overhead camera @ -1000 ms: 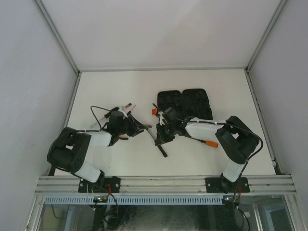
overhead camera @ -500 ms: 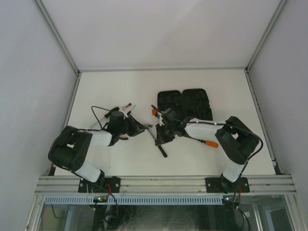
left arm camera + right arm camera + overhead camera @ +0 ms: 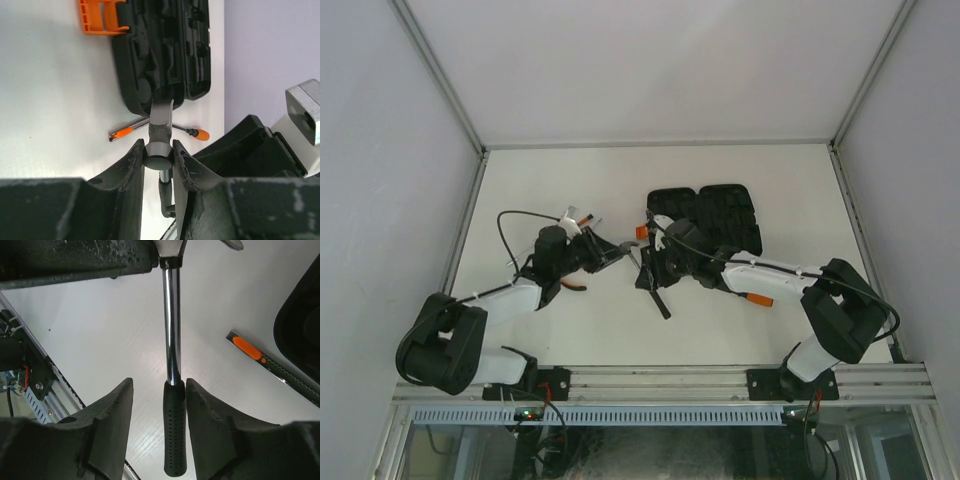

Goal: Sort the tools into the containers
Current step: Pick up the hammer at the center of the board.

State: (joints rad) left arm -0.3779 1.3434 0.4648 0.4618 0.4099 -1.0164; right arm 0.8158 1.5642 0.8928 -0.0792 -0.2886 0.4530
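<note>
A: State of the left pincer (image 3: 158, 151)?
B: Clenched on the hammer (image 3: 161, 116), by the head. The steel face is squeezed between both fingers and the claw points toward the tool case (image 3: 165, 55).
A: And the right pincer (image 3: 159, 386)?
B: Released. Its fingers straddle the hammer's black rubber grip. One finger (image 3: 210, 430) touches it, with a clear gap on the other side. The chrome shaft runs straight out from between them.
A: Where is the hammer relative to the case?
B: Outside it, on the near side by the corner with the orange latch (image 3: 101, 17), between the two pincers. It is held up off the bench (image 3: 560, 180).
A: Case?
B: Open, flat on the bench, both moulded halves facing up.
A: Other tools?
B: There's a slim tool with an orange slider (image 3: 247, 347) on the bench just beside the case edge. An orange-handled screwdriver (image 3: 756, 298) lies by the right forearm. The thin screwdrivers (image 3: 582, 217) are on the left arm's side of the case.
</note>
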